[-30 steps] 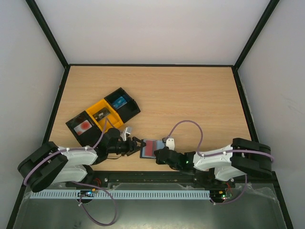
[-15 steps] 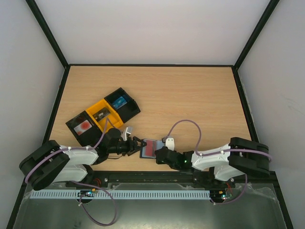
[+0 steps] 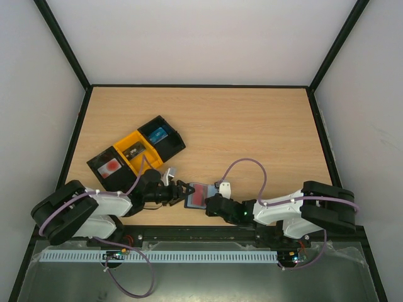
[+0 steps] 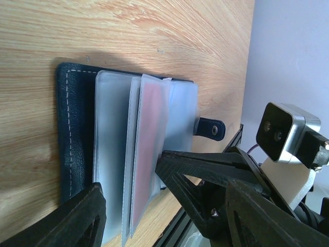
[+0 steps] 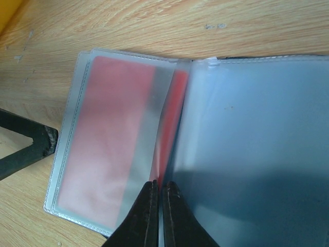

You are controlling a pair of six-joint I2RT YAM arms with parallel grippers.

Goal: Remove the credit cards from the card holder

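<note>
The card holder (image 3: 188,201) lies open near the table's front edge, its dark stitched edge (image 4: 77,128) and grey-blue panels (image 5: 247,144) showing. A red card (image 3: 197,197) sits in a frosted sleeve (image 5: 113,139) that stands raised off the holder (image 4: 149,149). My right gripper (image 5: 159,186) is shut, pinching the bright red card edge at the fold, and it reaches in from the right (image 3: 208,203). My left gripper (image 3: 182,192) is open at the holder's left edge, its jaws astride the holder (image 4: 162,206). Other credit cards lie in trays: white with a red mark (image 3: 111,166), dark (image 3: 133,151), blue (image 3: 158,133).
Three joined trays, black (image 3: 101,175), yellow (image 3: 142,139) and black (image 3: 171,141), stand in a slanted row behind my left arm. The table's front rail (image 3: 201,228) runs just below both grippers. A black tab clasp (image 4: 212,128) sticks out of the holder toward my right arm.
My right gripper's jaws have closed fully at the red card's edge. My left arm has edged slightly toward the holder; the holder stays put.
</note>
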